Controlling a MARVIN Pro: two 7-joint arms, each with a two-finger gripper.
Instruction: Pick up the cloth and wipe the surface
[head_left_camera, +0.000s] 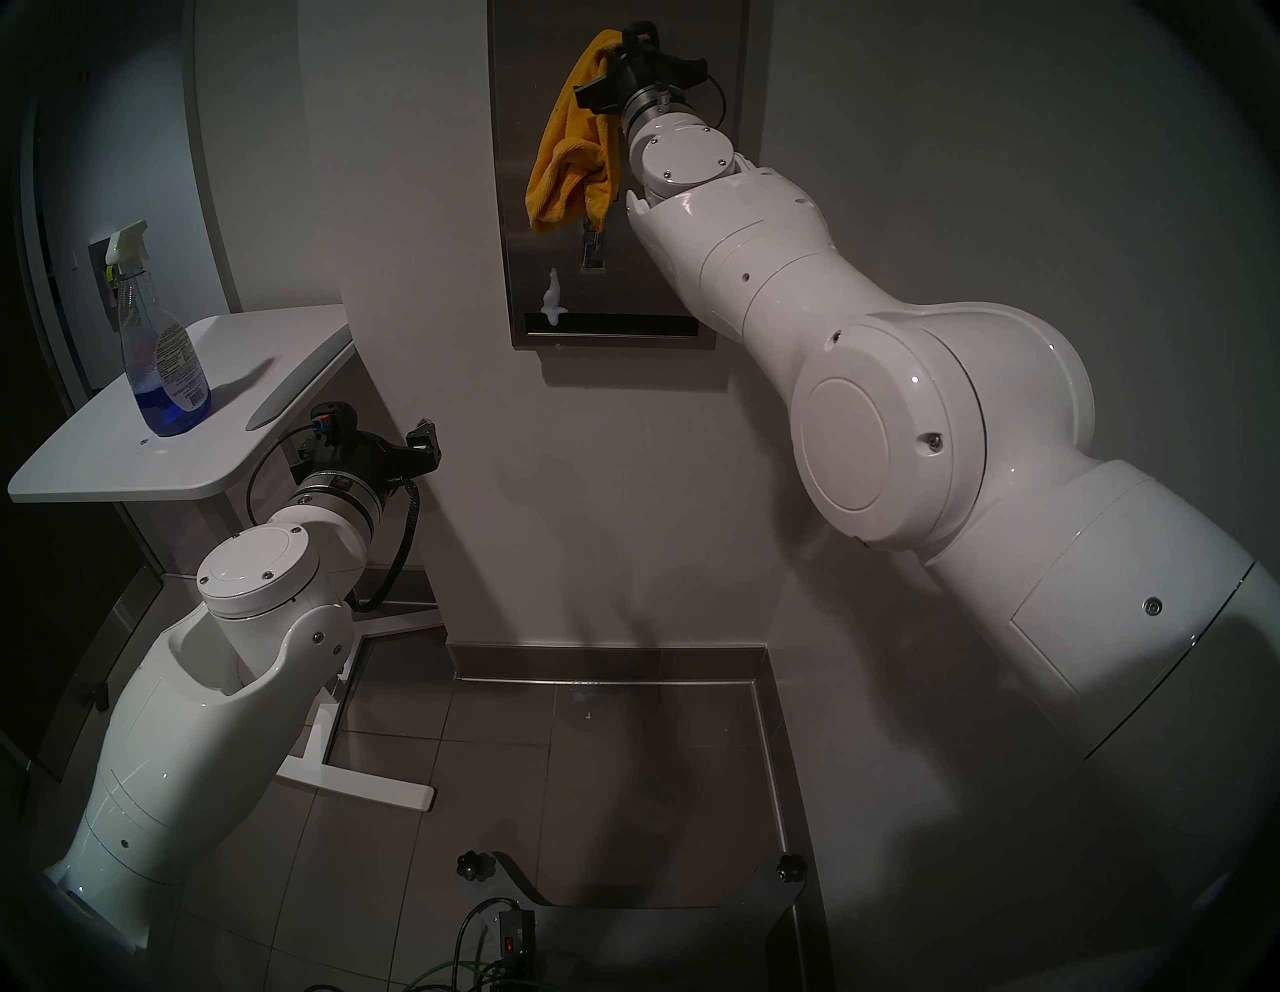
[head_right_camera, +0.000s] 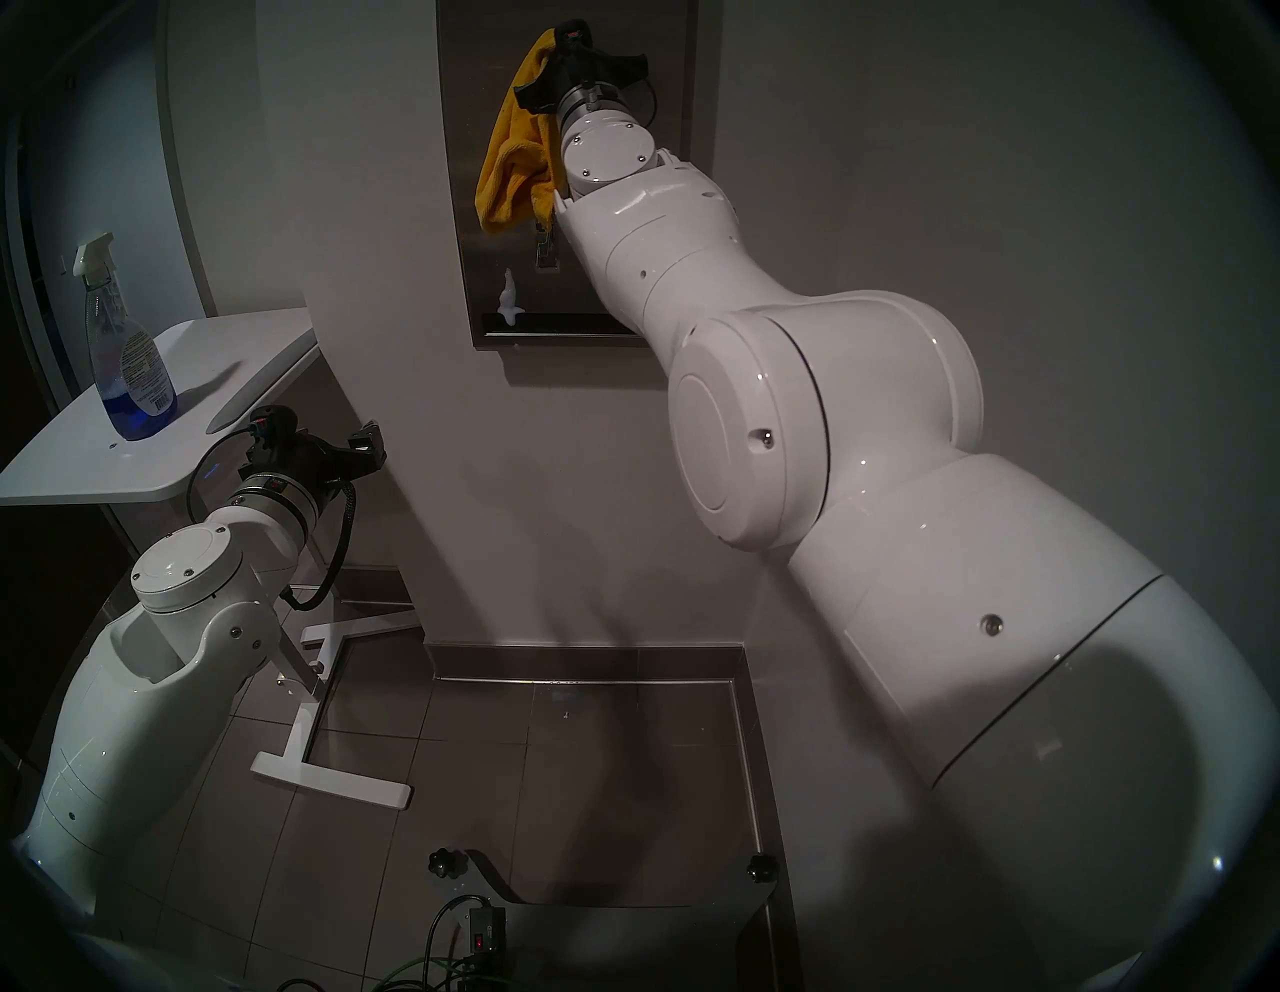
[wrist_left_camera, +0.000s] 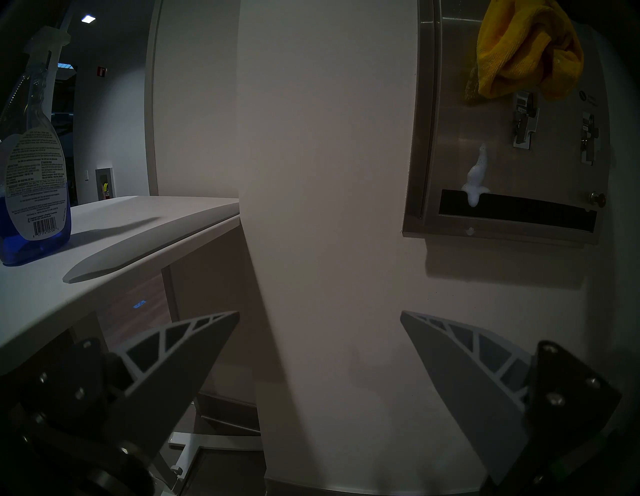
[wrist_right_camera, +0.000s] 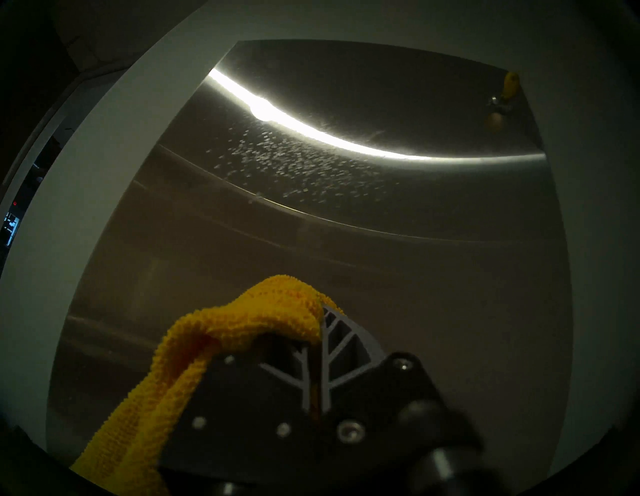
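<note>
High on the wall, the brushed stainless-steel dispenser panel (head_left_camera: 516, 208) stood tall and flat in its recess, its grain catching a bright curved streak of light near the top. Against its upper part the right gripper (wrist_right_camera: 320, 332) was clamped tight on the mustard-yellow microfibre cloth (head_left_camera: 571, 159), ribbed grey fingers (wrist_right_camera: 349, 336) pinched together with a nubbly fold bulging over their tips. From there the cloth hung limp in soft folds down the left side of the panel, covering the top of one coin mechanism (wrist_left_camera: 524, 117); a second coin mechanism (wrist_left_camera: 589, 136) sat beside it toward the right edge. Fine specks of spray (wrist_right_camera: 294, 162) dotted the steel under the streak. Lower down, a white dab of foam (wrist_left_camera: 476, 176) had run onto the top edge of the dark slot (wrist_left_camera: 519, 211) along the panel's bottom, near the slot's left end. A small round lock (wrist_left_camera: 596, 198) sat by the slot's right end.

Well apart, lower and to the left, the left gripper (wrist_left_camera: 318, 346) pointed at the bare wall with its grey trussed fingers (wrist_left_camera: 173, 360) spread wide and nothing between them. Beside it, the white rounded tabletop (head_left_camera: 104, 464) carried a clear plastic spray bottle (head_left_camera: 163, 346) standing upright near its left edge, white trigger on top, printed label on its side, blue liquid filling only the bottom.
</note>
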